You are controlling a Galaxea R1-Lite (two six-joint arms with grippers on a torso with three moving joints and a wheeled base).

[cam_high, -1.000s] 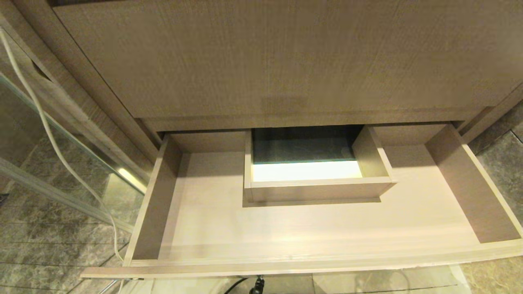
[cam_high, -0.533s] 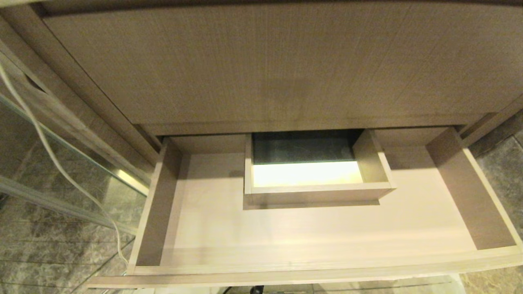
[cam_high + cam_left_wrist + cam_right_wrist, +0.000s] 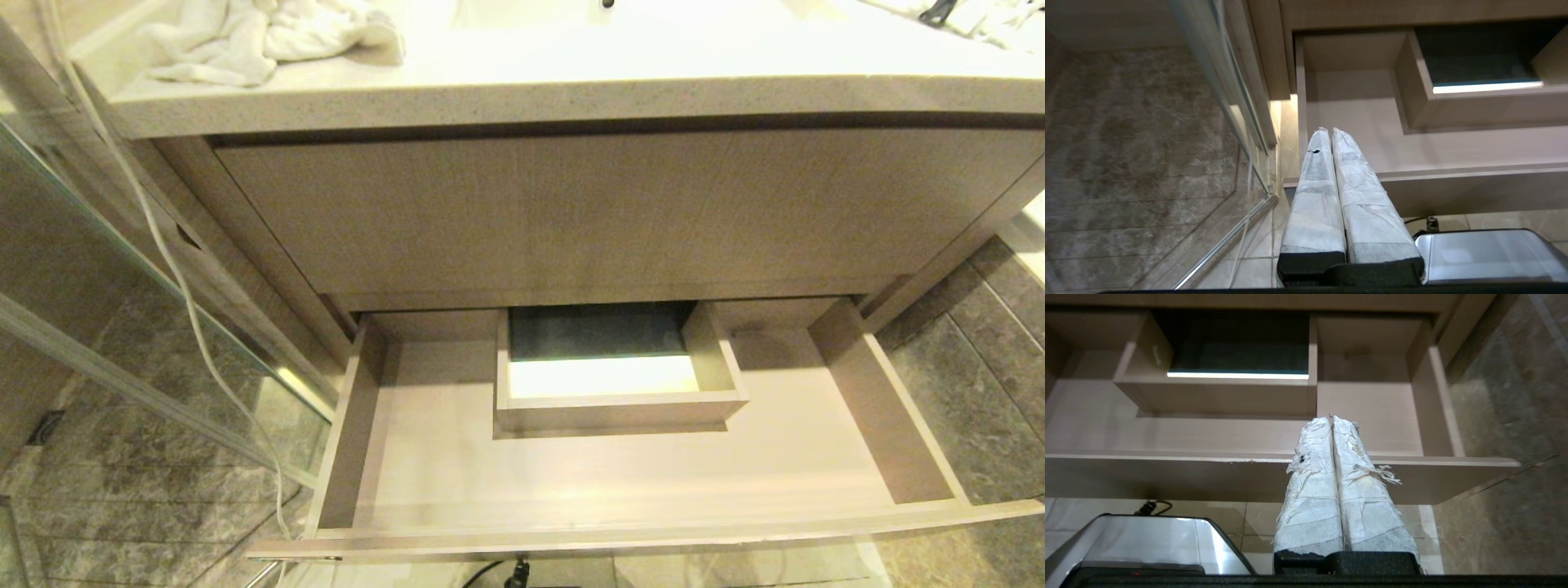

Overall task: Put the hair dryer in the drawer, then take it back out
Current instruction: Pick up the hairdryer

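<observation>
Below the vanity, drawer (image 3: 620, 482) gaping and bare — both the left gripper (image 3: 1329, 131) and right gripper (image 3: 1332, 419) pressed together, holding nothing — a low reach could clip that protruding front.

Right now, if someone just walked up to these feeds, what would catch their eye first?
The wide wooden drawer pulled out under the vanity, with nothing lying on its floor and a boxed cut-out at the back. Next, the crumpled white towel on the left of the countertop above. The left gripper and right gripper, both shut and holding nothing, sit in front of the drawer.
</observation>
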